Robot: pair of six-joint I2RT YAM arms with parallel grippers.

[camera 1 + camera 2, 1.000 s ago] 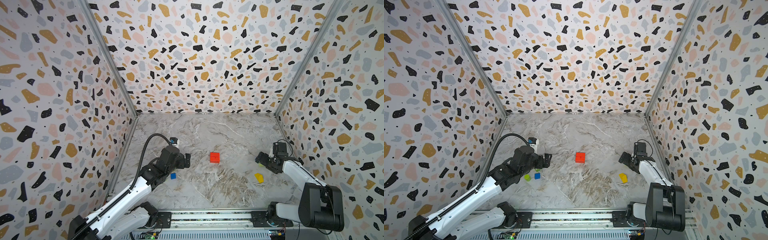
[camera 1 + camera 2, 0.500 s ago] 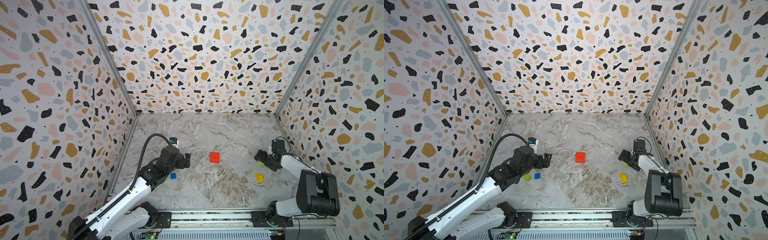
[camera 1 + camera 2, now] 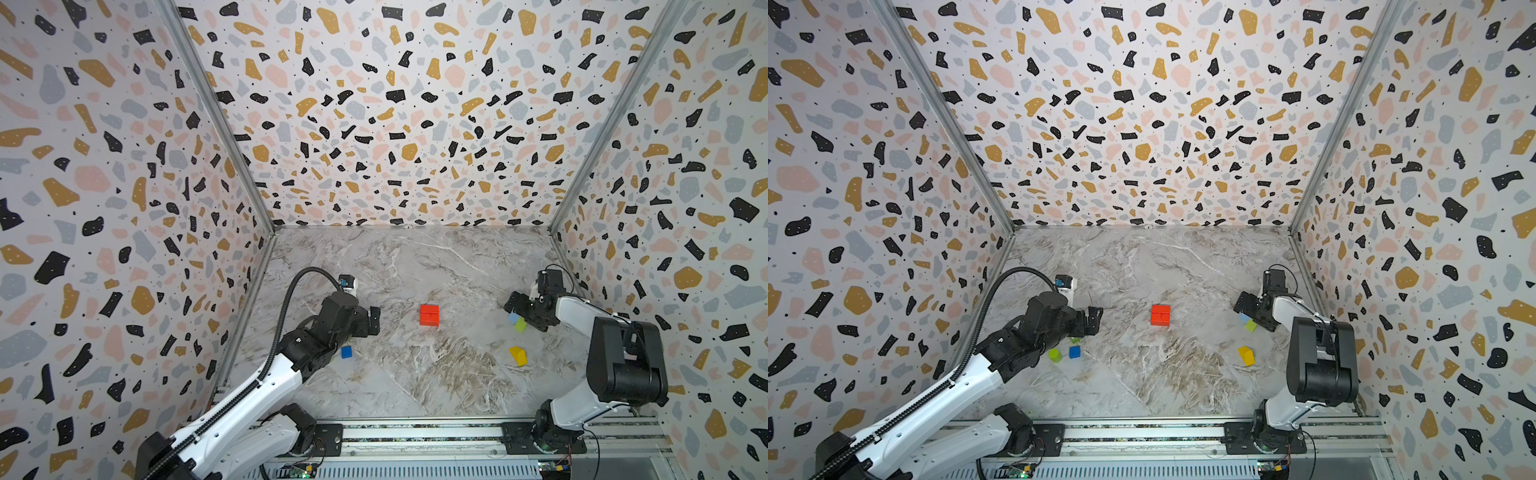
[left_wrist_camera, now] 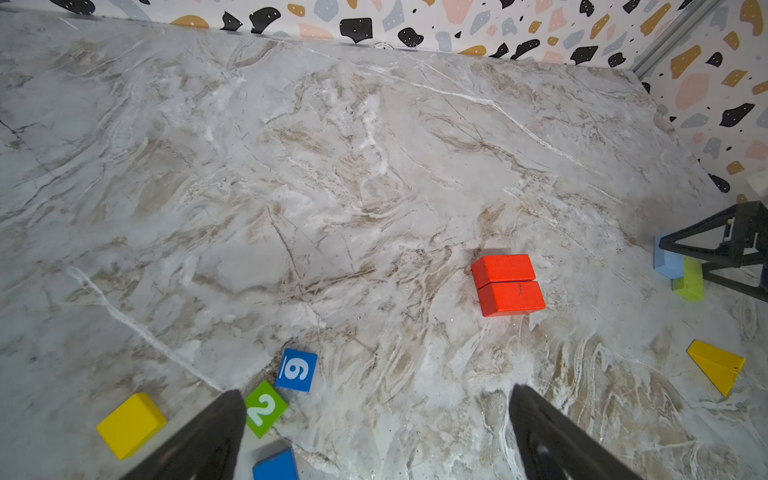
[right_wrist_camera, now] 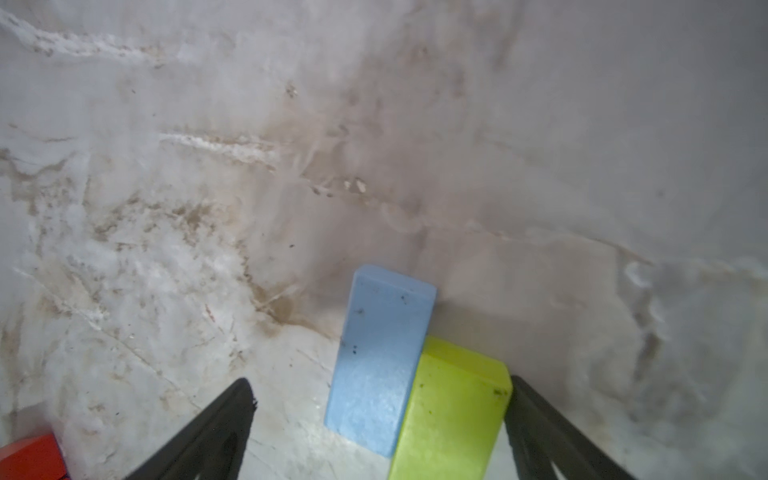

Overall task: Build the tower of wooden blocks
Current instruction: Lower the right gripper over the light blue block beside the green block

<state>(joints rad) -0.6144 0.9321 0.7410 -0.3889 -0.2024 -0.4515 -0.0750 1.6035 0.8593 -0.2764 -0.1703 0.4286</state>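
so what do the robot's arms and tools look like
Both are white shells with black joints. The left arm carries a ribbed black hose; the right arm has a thin black wire at its wrist. The left tool and right tool are black and tapered.

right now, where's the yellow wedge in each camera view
In a top view: yellow wedge on the marble floor, right of the red slabs and nearer the camera.
In a top view: the same, yellow wedge right of the red slabs.
Left wrist: yellow wedge lies apart from the red slabs, on the lime bar's side.
Right wrist: not in it.
Shared landmark: the red slabs, a corner in the right wrist view.
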